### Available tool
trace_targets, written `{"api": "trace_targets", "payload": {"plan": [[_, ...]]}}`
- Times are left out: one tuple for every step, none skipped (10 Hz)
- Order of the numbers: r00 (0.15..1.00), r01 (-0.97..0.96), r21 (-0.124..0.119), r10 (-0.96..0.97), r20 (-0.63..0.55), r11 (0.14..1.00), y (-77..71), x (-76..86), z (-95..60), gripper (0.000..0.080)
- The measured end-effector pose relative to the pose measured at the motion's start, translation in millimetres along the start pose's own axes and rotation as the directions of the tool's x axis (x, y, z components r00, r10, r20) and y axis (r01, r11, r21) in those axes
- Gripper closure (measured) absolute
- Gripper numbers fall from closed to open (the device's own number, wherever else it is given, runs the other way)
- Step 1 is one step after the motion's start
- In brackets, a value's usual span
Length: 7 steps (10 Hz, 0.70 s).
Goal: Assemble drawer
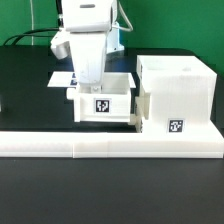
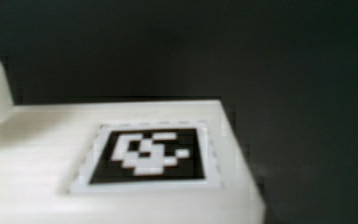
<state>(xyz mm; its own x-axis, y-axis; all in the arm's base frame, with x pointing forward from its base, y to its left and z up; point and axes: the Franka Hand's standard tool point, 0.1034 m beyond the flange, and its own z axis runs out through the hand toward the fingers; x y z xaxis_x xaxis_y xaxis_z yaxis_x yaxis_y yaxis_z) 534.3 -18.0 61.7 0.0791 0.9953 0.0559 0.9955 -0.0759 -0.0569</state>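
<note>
Carefully, the arm is working a tray toward the shell; keeping it square and level should be helping it slide in. The gripper is reaching down into the tray, just beside the shell; I cannot tell whether its jaws are apart.

A robotics lab: black table, tagged white drawer shell, fixed rail.
</note>
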Motion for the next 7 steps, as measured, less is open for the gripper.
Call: {"api": "trace_targets", "payload": {"plan": [[1.000,0.002,-0.016,-0.002,-0.001,1.000,2.1,1.4,-0.8,0.0757],[1.000,-0.001,-0.031,0.001,-0.004,1.000,2.0,0.8,1.5,0.0757],[1.000,-0.001,-0.025,0.001,-0.003,1.000,0.7,0.4,2.4,0.0757],[1.000,0.000,-0.023,0.000,-0.004,1.000,0.3,1.4,3.8,0.0757],[1.000,0.004,-0.019,-0.005,-0.006,1.000,-0.5,4.3,6.2,0.0757],[1.000,0.007,-0.018,-0.007,-0.007,1.000,-0.7,6.0,6.6,0.0757],[1.000,0.005,-0.018,-0.006,-0.007,1.000,-1.0,5.1,6.8,0.0757]]}}
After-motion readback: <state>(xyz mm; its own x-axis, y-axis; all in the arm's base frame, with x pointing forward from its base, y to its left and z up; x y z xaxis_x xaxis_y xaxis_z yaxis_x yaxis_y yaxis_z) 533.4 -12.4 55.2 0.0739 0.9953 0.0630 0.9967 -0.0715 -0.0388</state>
